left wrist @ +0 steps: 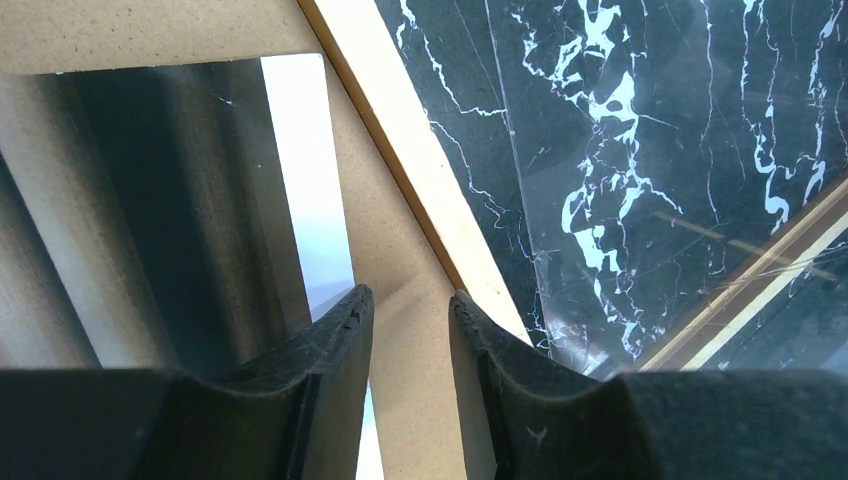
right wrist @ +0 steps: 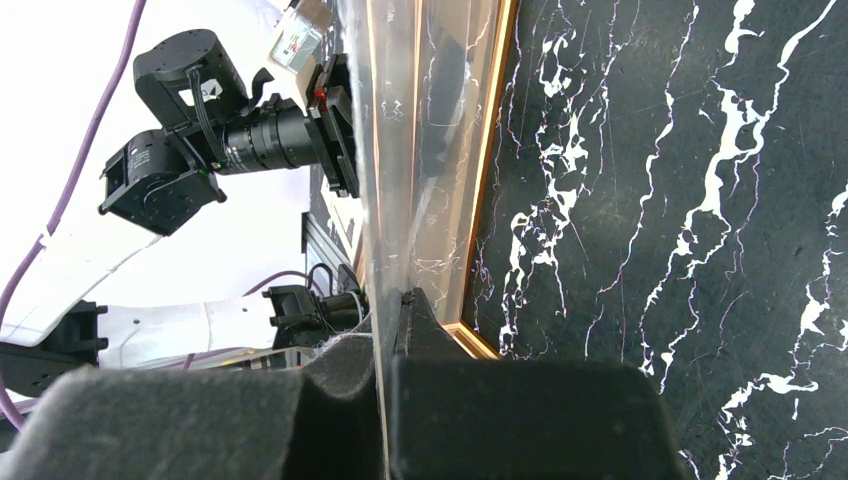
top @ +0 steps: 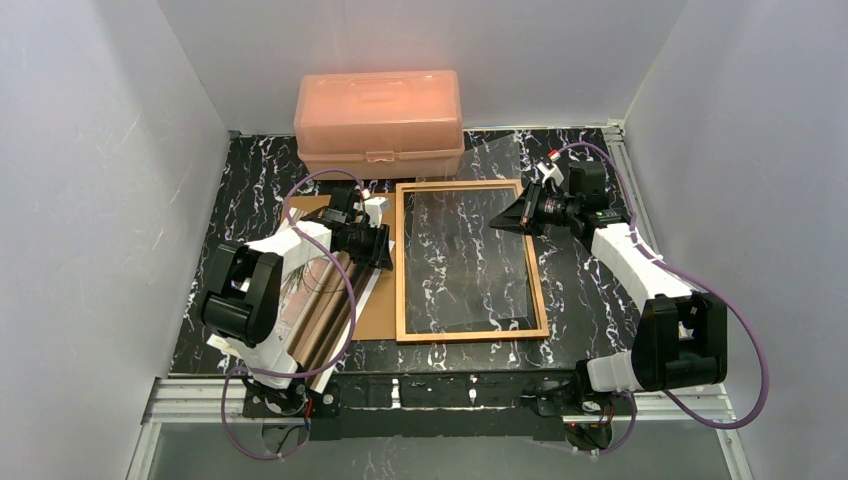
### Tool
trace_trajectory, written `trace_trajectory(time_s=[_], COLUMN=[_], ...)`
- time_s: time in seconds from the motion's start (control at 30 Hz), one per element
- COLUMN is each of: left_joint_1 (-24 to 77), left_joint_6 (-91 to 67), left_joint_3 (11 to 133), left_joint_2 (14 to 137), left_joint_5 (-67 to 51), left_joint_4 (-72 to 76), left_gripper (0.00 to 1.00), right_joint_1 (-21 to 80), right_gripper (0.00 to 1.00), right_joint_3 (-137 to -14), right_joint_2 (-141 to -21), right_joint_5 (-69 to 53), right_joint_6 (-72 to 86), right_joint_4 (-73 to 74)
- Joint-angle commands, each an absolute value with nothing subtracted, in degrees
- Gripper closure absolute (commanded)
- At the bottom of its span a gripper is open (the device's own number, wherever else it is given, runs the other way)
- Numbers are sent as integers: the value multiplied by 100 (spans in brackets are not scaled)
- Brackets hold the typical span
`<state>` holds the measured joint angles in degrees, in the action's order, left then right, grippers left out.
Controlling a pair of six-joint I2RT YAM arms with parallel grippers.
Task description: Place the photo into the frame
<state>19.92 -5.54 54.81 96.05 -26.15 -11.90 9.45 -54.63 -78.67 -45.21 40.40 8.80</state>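
top external: one frame (top: pixel 401 262), one photo (top: pixel 328 295); left gripper (top: pixel 386 258) parted, right gripper (top: pixel 494 223) pinching sheet (top: pixel 460 270).

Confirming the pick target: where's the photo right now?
Top view: the photo lies left of centre on the brown backing board, just left of the frame, partly under the left arm, with the left gripper near its right edge.

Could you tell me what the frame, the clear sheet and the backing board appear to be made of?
By its look, the frame is wood, with an orange-brown, slightly shiny finish and a paler inner edge. I would guess the clear sheet is thin plastic rather than glass: it is glossy, see-through and finely scratched. Probably the backing board is fibreboard or stiff card, plain brown and matt.
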Motion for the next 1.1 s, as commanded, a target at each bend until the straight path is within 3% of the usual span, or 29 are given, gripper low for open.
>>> trace_trajectory(time_s=[0.0,0.4,1.07], left_joint_1=[1961,1961,1965], left_joint_6=[-468,-470,-467], left_joint_3=[5458,5445,5432], left_joint_2=[9607,9582,9564], left_joint_5=[-2699,-2673,-2656], left_joint_4=[-1204,-1203,-1202], left_gripper=[67,61,62], right_joint_1=[945,950,1006], right_gripper=[99,99,99], right_joint_3=[-5734,-5830,-5504], right_joint_2=[-7637,-7653,-7655], right_joint_5=[-4745,-4740,-4798], right_joint_6=[4105,3997,4166], right_joint_4=[598,810,454])
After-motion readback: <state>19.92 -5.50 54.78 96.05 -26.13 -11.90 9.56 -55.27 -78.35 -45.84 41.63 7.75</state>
